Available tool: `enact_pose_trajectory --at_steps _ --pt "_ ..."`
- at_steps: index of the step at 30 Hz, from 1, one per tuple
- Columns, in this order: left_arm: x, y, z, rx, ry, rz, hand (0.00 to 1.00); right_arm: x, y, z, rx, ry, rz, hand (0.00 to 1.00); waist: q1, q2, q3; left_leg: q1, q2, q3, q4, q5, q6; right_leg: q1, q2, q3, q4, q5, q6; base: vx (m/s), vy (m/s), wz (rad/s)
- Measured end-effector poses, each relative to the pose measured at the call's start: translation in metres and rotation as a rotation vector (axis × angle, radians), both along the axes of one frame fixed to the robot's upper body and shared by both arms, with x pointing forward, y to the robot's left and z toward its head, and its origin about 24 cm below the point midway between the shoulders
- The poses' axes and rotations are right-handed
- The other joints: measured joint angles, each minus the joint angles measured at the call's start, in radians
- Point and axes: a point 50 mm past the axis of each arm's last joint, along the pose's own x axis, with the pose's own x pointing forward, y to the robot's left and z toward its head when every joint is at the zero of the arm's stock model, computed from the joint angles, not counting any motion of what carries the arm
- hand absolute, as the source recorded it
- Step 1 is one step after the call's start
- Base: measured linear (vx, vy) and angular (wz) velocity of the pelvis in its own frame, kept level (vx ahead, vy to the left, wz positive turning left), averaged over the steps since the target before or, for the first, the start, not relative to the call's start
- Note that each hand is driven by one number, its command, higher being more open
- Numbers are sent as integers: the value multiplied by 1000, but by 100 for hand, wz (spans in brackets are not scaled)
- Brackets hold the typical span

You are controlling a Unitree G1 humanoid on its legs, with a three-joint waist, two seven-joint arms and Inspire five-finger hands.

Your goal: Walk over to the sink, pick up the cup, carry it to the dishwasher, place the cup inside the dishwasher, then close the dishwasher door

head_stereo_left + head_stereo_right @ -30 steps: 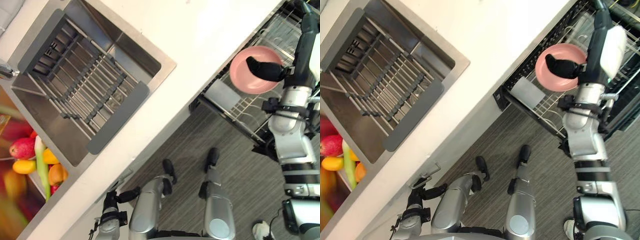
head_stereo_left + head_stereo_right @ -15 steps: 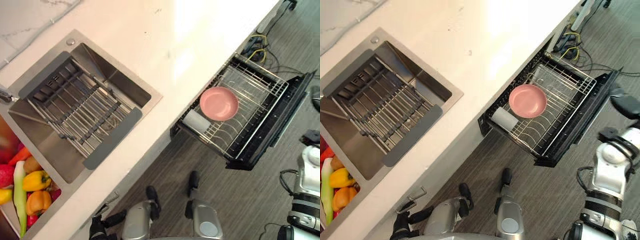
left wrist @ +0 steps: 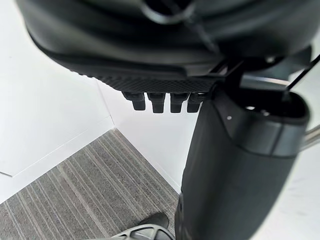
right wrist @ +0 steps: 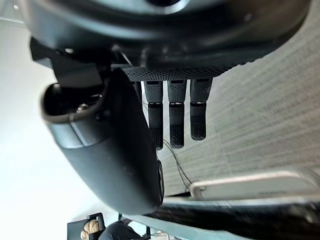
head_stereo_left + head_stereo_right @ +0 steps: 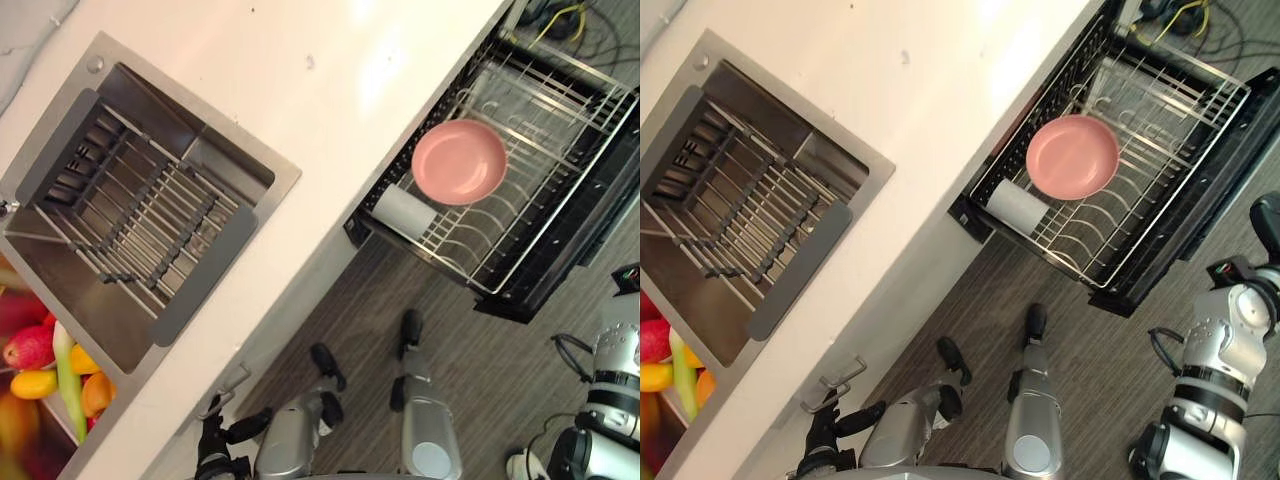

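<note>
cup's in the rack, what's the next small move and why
Probably bring the right hand to the outer edge of the open dishwasher door to start shutting it. The white cup already lies in the rack beside the pink bowl, and that hand is open and holds nothing.

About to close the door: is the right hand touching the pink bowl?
Apart. The right eye view shows the right hand over the floor, clear of the pink bowl.

The dark left hand (image 3: 150, 65) hangs low at the near left, fingers straight. The dark right hand (image 4: 170, 70), fingers relaxed, tops the silver-grey right arm (image 5: 1225, 340), bent upward at the near right.
</note>
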Motion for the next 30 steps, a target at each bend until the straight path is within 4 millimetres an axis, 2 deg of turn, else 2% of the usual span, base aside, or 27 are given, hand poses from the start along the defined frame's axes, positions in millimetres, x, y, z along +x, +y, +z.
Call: enact_pose_trajectory --at_steps 6,13,17,20,23,30 --pt "8 -8 3 -32 -41 -57 100 16 -16 27 10 -115 68 0 -21 45 24 2 -34 -61 -12 13 15 15 -33 -27 0 11 15 10 60 18" --pt "19 -23 9 -62 -101 -124 100 27 -23 30 142 -287 149 0 -23 92 31 7 -48 -135 -13 30 18 55 -54 -87 -1 14 17 -11 13 26" --pt "21 -36 9 -85 -125 -158 100 44 -13 30 207 -370 245 0 -21 120 24 8 -50 -188 -28 54 2 73 -54 -129 -1 9 13 -15 -30 26" --pt "21 -41 10 -98 -145 -153 100 57 1 27 254 -396 308 0 -13 127 19 6 -45 -226 -40 75 -10 85 -50 -165 -1 6 5 -8 -48 28" --pt "21 -48 10 -108 -162 -179 100 69 11 25 270 -370 340 0 2 144 6 8 -43 -275 -45 90 -14 111 -50 -210 -1 -4 -8 -7 -34 40" --pt "18 -55 9 -116 -169 -188 100 98 43 31 251 -257 477 0 38 180 -22 8 -38 -348 -51 111 -27 153 -47 -287 0 -13 -14 16 -33 30"
